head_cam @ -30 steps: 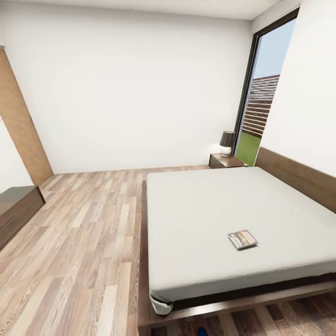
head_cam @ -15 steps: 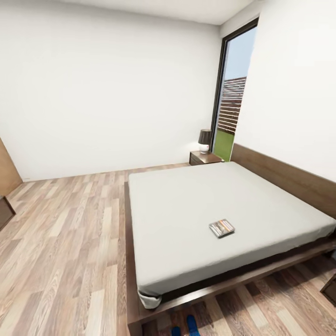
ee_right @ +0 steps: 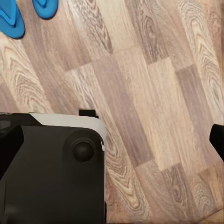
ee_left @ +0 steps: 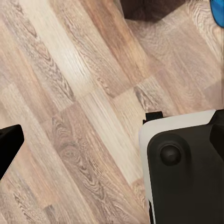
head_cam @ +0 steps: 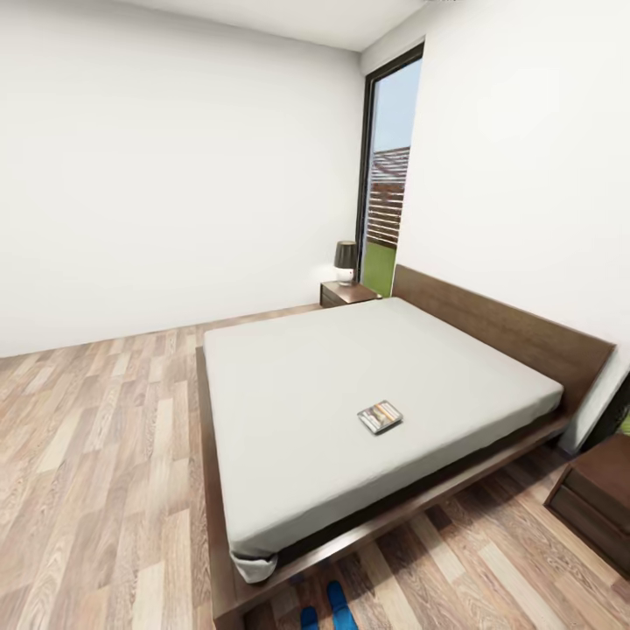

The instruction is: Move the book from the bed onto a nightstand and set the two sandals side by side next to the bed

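The book (head_cam: 380,416) lies flat on the pale mattress of the bed (head_cam: 289,402), toward the near right side. Two blue sandals (head_cam: 325,610) lie side by side on the floor at the bed's near foot corner, cut off by the picture's edge. They also show in the right wrist view as two sandals (ee_right: 16,16) on the planks. One nightstand (head_cam: 347,293) stands beyond the bed by the window, another nightstand (head_cam: 599,500) at the near right. My left gripper (ee_left: 112,140) and right gripper (ee_right: 112,140) hang open over bare floor, fingers wide apart.
A dark-shaded lamp (head_cam: 346,260) stands on the far nightstand. A tall window (head_cam: 385,184) is behind it. The headboard (head_cam: 503,328) runs along the right wall. Wood-plank floor (head_cam: 96,455) spreads left of the bed. My own base (ee_left: 186,177) is by the left gripper.
The camera has swung right, so the whole picture slid left. The door and wall cabinet left the view; the near nightstand and more of the sandals came in.
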